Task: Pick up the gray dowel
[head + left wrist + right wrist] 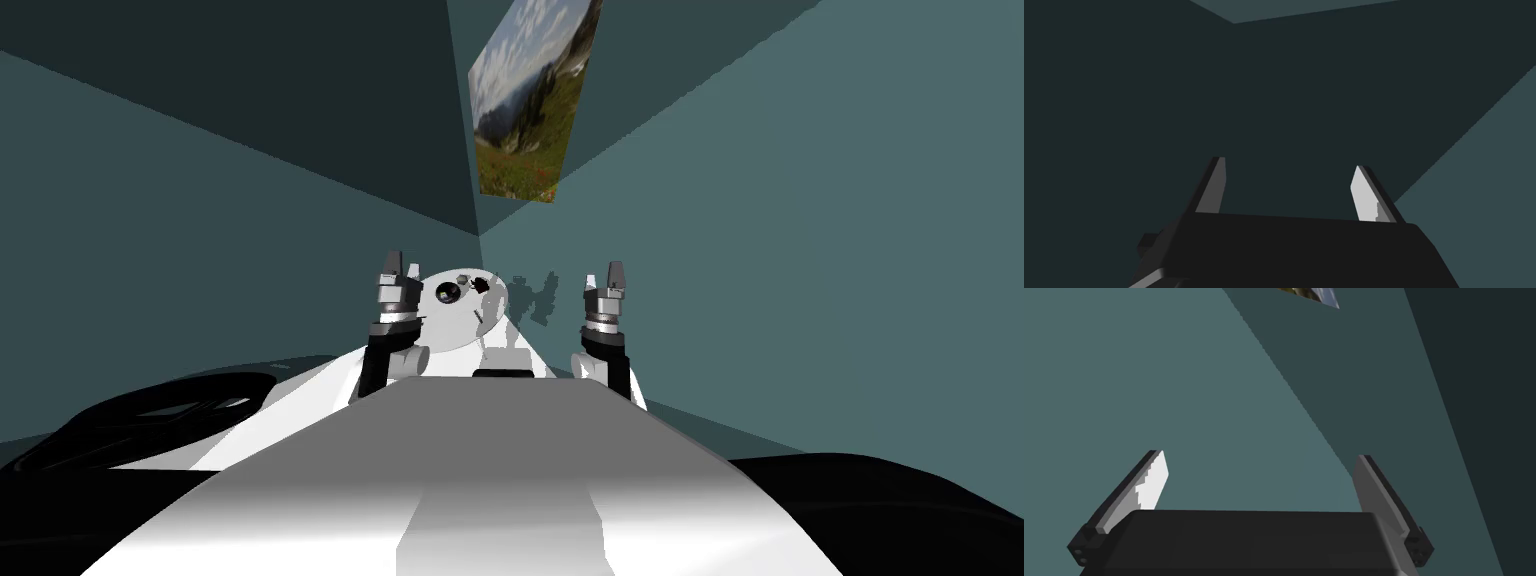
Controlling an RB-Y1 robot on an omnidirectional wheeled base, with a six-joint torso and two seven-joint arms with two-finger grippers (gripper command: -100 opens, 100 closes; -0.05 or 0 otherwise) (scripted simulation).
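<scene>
The task looks to be at its start: both arms are raised and no reach is under way. The left pincer and the right pincer each have their fingers apart and hold nothing. Between them, a round white table carries a few small things. The dowel is probably one of them, but which cannot be told. The next move likely calls for lowering an arm toward that table.
</scene>
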